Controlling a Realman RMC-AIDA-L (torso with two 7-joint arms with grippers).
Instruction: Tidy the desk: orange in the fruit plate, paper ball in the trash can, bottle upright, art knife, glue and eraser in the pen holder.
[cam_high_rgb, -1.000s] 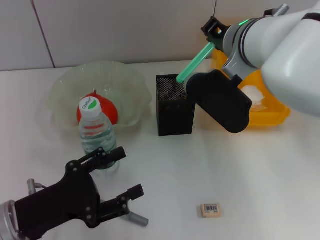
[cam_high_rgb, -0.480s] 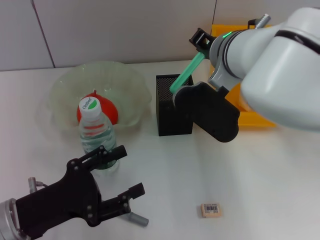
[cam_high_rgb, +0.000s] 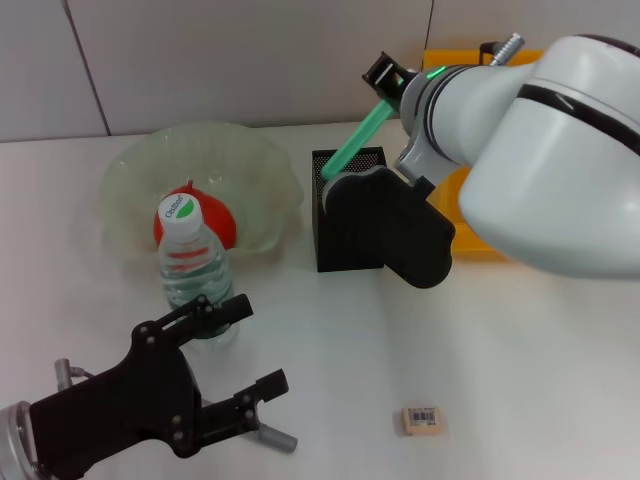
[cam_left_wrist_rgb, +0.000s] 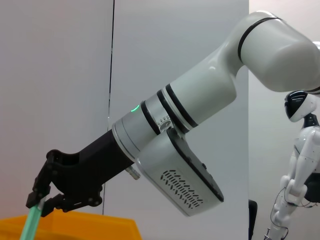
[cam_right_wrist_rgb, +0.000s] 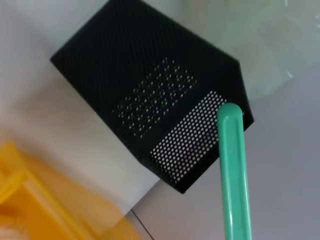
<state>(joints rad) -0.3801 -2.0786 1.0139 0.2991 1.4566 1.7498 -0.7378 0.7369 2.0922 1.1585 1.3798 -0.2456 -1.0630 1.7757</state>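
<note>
Right claw carrying a green stick over the black metal-mesh pen holder (cam_high_rgb: 349, 215).

Nearest, the black left claw (cam_high_rgb: 245, 352) is held well above the white counter (cam_high_rgb: 520, 360), fingers spread, empty; the small beige eraser (cam_high_rgb: 421, 419) lies well apart to its right. The clear green-labelled bottle (cam_high_rgb: 192, 268) stands upright before the pale-green scalloped glass fruit plate (cam_high_rgb: 135, 170), which holds the red-orange orange (cam_high_rgb: 222, 222). The right claw (cam_high_rgb: 385, 75) grips a green stick (cam_high_rgb: 357, 141) slanting over the holder; the yellow-orange plastic trash can (cam_high_rgb: 470, 238) sits behind.

Orange (cam_high_rgb: 196, 222) in fruit plate (cam_high_rgb: 262, 170); bottle (cam_high_rgb: 192, 268) before it.
</note>
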